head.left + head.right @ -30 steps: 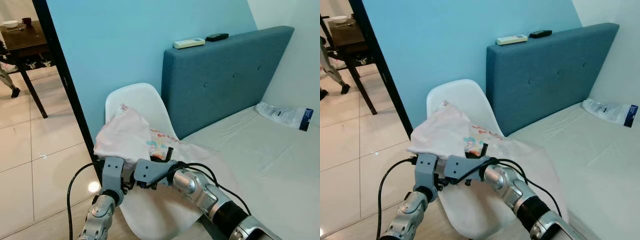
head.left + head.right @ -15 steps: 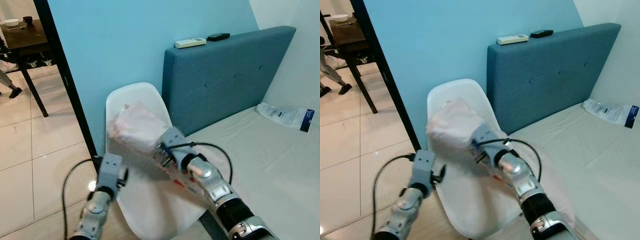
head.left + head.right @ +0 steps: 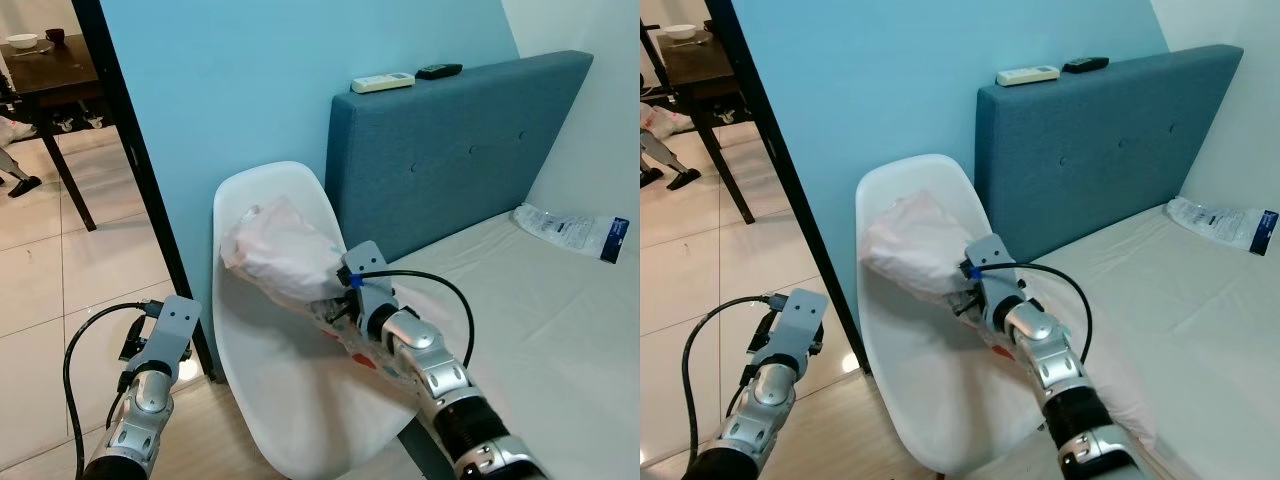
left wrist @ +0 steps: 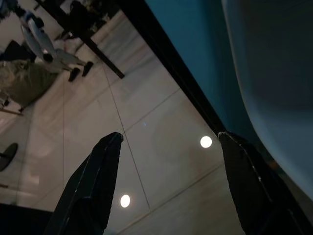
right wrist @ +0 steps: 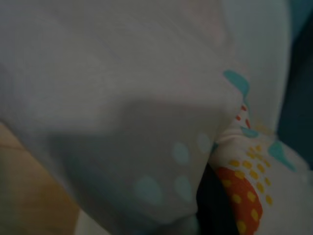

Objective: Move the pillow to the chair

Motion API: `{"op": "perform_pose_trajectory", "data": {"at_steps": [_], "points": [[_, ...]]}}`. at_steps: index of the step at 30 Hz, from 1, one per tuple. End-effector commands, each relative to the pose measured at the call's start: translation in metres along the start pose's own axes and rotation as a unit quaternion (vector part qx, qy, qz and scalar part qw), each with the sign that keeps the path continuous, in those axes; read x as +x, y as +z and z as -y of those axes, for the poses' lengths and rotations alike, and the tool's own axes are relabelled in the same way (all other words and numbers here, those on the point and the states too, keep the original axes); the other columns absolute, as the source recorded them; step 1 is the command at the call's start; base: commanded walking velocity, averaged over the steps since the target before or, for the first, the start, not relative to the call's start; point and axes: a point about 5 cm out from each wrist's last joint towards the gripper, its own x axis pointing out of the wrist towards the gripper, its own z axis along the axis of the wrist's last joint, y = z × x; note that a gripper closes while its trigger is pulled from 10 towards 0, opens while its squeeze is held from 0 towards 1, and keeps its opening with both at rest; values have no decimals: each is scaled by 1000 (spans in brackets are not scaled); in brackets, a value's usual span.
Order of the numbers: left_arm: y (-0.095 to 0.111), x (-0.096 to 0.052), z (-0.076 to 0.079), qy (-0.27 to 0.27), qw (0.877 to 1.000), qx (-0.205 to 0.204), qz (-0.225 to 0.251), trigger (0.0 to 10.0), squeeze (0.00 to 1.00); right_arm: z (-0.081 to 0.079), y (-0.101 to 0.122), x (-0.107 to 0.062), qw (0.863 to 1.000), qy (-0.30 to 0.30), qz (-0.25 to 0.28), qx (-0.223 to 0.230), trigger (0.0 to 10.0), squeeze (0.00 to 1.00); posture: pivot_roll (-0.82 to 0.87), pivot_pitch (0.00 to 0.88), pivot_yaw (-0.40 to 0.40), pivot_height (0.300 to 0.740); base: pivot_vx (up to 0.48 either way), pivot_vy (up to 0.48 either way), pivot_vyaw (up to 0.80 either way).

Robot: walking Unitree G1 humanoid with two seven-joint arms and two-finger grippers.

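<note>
A pale pink pillow (image 3: pixel 280 248) with a coloured print lies bunched on the white shell chair (image 3: pixel 270 400), leaning against its backrest. My right gripper (image 3: pixel 335 305) reaches in from the bed side and is shut on the pillow's lower edge; its fingers are buried in the fabric. In the right wrist view the pillow (image 5: pixel 122 98) is pressed close to the camera. My left gripper (image 4: pixel 168 137) is open and holds nothing. It hangs low on the chair's left over the tiled floor, where its wrist (image 3: pixel 160 335) shows.
A blue padded headboard (image 3: pixel 450 150) stands right behind the chair, with two remotes (image 3: pixel 383 83) on top. The bed mattress (image 3: pixel 540 310) carries a plastic package (image 3: pixel 570 230). A black door frame (image 3: pixel 140 170) runs beside the chair. A dark table (image 3: pixel 50 70) stands far left.
My left gripper has let go of the pillow and drawn back to the chair's left. My right gripper has shifted the pillow slightly against the backrest.
</note>
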Motion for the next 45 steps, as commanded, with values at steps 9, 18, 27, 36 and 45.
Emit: {"op": "perform_pose_trajectory", "data": {"at_steps": [9, 18, 27, 36, 45], "points": [[4, -1, 10, -12, 1000, 13, 4, 10000, 0, 3, 3, -1, 1000, -8, 8, 15, 10000, 0, 10, 49, -6, 620, 0, 0, 0], [8, -5, 24, -38, 999, 12, 13, 10000, 0, 3, 1, -2, 1000, 0, -3, 26, 10000, 0, 6, 48, 0, 620, 0, 0, 0], [9, -7, 26, -46, 999, 14, 16, 10000, 0, -22, -14, -2, 996, 71, -42, 14, 10000, 0, 10, 66, 6, 565, 0, 0, 0], [10, -10, 27, -51, 998, 19, 20, 10000, 0, -46, -28, -4, 987, 138, -80, 2, 10000, 0, 18, 86, 11, 515, 0, 0, 0], [8, -11, 27, -53, 998, 21, 18, 10000, 0, -57, -29, -18, 972, 220, -77, 8, 10000, 0, 14, 90, 17, 500, 0, 0, 0]]}}
